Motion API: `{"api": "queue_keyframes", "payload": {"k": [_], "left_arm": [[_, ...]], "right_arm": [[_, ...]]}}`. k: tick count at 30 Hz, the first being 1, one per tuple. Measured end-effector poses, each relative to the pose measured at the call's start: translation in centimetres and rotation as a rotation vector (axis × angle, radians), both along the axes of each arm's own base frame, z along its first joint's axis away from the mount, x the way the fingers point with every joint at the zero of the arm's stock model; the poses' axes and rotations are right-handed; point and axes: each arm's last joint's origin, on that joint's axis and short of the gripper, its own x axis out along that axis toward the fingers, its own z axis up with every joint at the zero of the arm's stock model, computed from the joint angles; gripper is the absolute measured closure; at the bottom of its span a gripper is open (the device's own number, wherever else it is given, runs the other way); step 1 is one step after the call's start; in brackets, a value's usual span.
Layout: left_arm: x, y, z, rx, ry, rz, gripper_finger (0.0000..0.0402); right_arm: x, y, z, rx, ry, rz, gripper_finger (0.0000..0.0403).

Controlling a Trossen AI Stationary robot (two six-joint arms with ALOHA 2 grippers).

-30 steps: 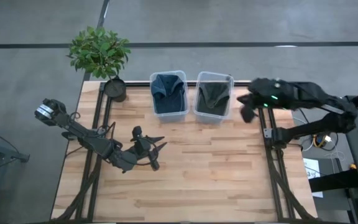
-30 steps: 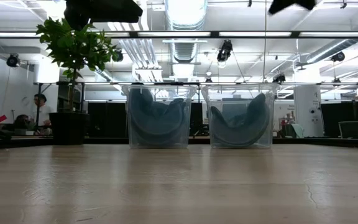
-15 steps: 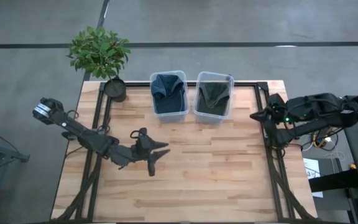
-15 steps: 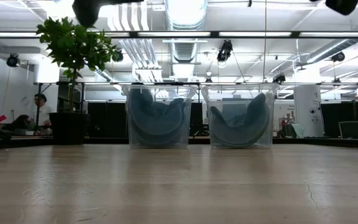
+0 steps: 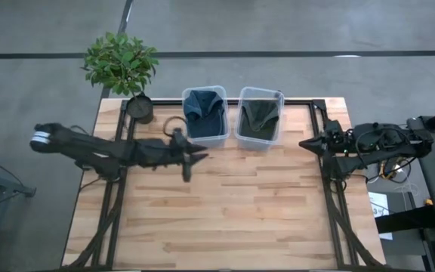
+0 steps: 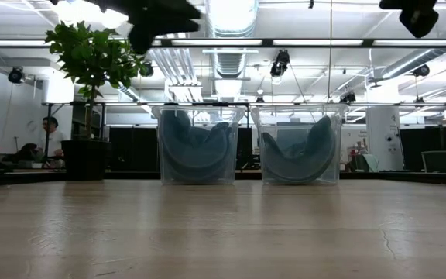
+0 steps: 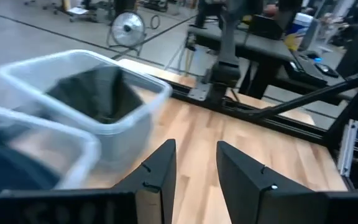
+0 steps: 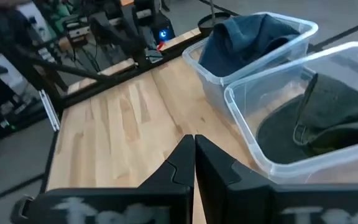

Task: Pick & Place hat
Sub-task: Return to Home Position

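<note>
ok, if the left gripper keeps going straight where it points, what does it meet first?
Nothing close: the left gripper points past the right bin, over bare table, at the right arm's base on the far edge. That base looks first in line, though relative height is unclear.

The left clear plastic bin (image 5: 205, 140) and the right clear plastic bin (image 5: 258, 143) stand side by side at the back of the light wooden table (image 5: 225, 211), with only a narrow gap between them. A leafy green potted plant (image 5: 121, 64) blocks the back left corner. The middle and front planks lie open to me.
</note>
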Motion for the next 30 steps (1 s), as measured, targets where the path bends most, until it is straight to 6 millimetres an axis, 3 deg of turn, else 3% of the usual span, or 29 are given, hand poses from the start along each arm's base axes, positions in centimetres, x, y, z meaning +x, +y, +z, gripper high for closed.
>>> {"api": "queue_keyframes", "payload": {"k": [6,8,13,19,24,30], "left_arm": [[-5.5,0.7,3.1,0.051,-0.023,-0.023,0.0294],[-7.2,0.6,3.2,0.049,-0.044,-0.039,0.0294],[-10.2,0.4,0.3,0.038,-0.048,-0.086,0.0294],[-12.3,0.7,-2.7,0.010,-0.127,-0.089,0.0294],[-13.8,1.1,-4.6,0.021,-0.167,-0.086,0.0294],[-15.7,1.5,-5.3,0.050,-0.262,-0.084,0.0294]], "right_arm": [[-1.2,-0.3,-0.2,0.007,-0.048,-0.008,0.0394],[-1.6,-0.3,-0.1,-0.018,-0.061,0.002,0.0394],[-2.1,-0.4,0.3,-0.104,-0.107,0.037,0.0394],[-2.1,-0.4,-0.2,-0.160,-0.115,0.057,0.0394],[-1.6,-0.2,-1.9,-0.158,-0.137,0.088,0.0394],[-0.3,0.2,-4.8,-0.150,-0.287,0.146,0.0394]]}}
